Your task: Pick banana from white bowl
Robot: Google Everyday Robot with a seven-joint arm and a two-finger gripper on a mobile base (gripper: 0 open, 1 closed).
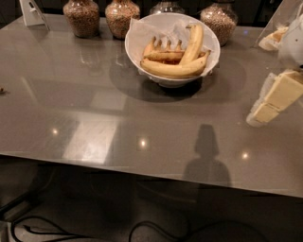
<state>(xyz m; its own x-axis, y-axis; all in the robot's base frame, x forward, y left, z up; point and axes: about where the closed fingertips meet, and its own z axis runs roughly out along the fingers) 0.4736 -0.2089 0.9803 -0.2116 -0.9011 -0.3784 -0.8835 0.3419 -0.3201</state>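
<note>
Stand: a small white stand (31,12) at the far left corner of the table.
Table: a grey, glossy table (94,118) with small spots of light reflected on it and a dark shadow near its front edge, right of centre.
Jars: four glass jars along the far edge. Two with brown grainy filling (81,16) (122,16) stand left of the bowl. One (166,6) is mostly hidden behind the bowl. One more with brown filling (218,21) stands just to the bowl's right.
White bowl: the white bowl (135,52) sits on the far half of the table, a little right of centre, lined with crinkled white paper (142,30).
Banana: the banana (173,71) lies inside the white bowl along its near side, curved, running left to right.
Other fruit: a bunch of small orange-brown bananas (163,53) lies behind it. A shorter yellow banana (194,41) leans up toward the bowl's far right rim.
Gripper: the gripper (260,116), in cream-coloured blocks, hangs over the right edge of the table, well apart from the white bowl. It carries nothing that can be seen, and I cannot tell whether it is wide or narrow.
Floor: dark cables (142,231) lie below the table's front edge.
</note>
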